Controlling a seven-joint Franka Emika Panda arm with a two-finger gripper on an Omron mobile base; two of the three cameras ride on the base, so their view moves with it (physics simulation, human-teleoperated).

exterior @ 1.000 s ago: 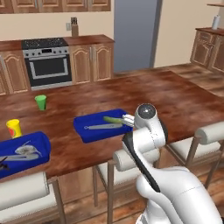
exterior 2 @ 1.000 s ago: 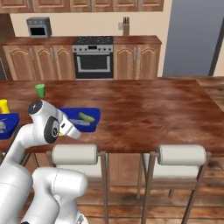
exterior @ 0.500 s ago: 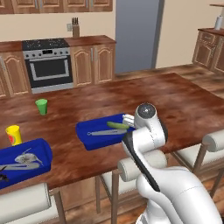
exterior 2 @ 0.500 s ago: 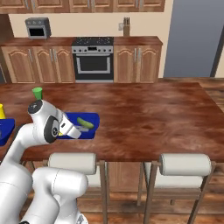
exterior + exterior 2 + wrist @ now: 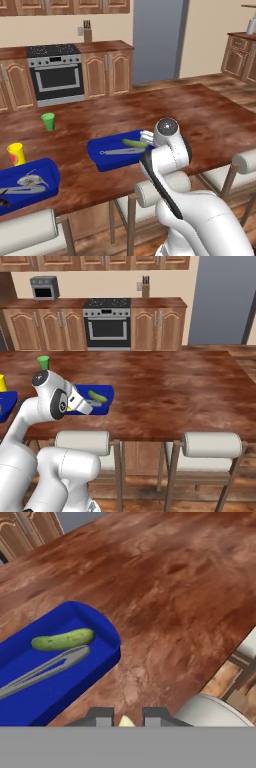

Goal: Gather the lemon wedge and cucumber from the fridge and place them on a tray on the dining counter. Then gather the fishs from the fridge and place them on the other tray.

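A wooden kitchen with a steel oven at the back surrounds a long dark worktop (image 5: 210, 120); from the left base view, a blue tray (image 5: 116, 152) holds the cucumber (image 5: 134, 143) and tongs, and a second blue tray (image 5: 27, 182) sits well apart beside a yellow cup (image 5: 16, 153). From the right base view, the end effector (image 5: 86, 404) hangs at the nearer tray's edge. In the hand view, its tips are closed on a pale yellow sliver, apparently the lemon wedge (image 5: 126, 721), held above the worktop just beside the tray. The lemon delivery looks in hand; next it must move over the tray and release.
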